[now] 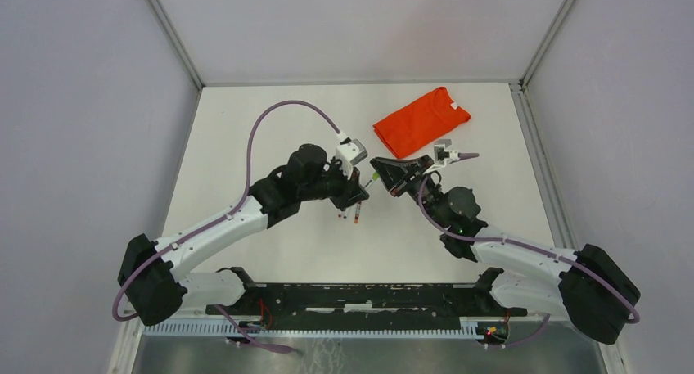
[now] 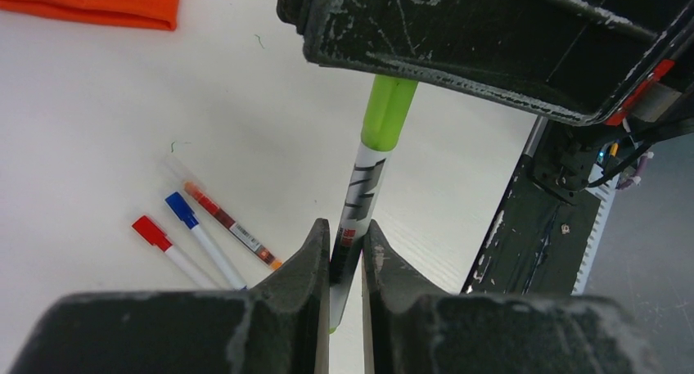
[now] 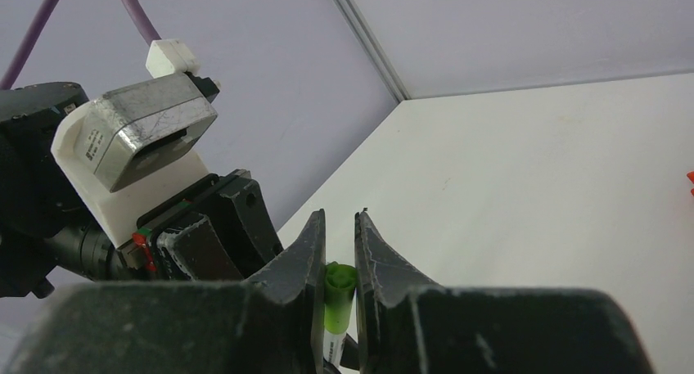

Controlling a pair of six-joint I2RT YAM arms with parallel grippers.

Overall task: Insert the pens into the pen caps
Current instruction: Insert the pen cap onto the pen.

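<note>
Left gripper (image 2: 345,231), black and two-fingered, fills the foreground of the left wrist view. Its jaws are clamped on the lower white barrel of a slim lime-green marker (image 2: 366,182), which is held clear of the white table (image 2: 270,120). A lime-green tubular plastic cap (image 2: 388,110) sits on the marker's far end, in line with the barrel. Whether it is fully seated cannot be told.

In the right wrist view, the right gripper (image 3: 339,223) has its jaws pinched on that same cap (image 3: 338,290), whose end shows between the fingers.

From above, the two grippers meet tip to tip just on the arm-base side of a folded orange shirt (image 1: 421,120), with the marker bridging them.

Three more pens lie side by side on the table, nearer the arm bases than the shirt and to its left:
- a red-ended white marker (image 2: 164,243)
- a blue-ended white marker (image 2: 196,231)
- a thin orange-tipped marker (image 2: 231,227)
</note>
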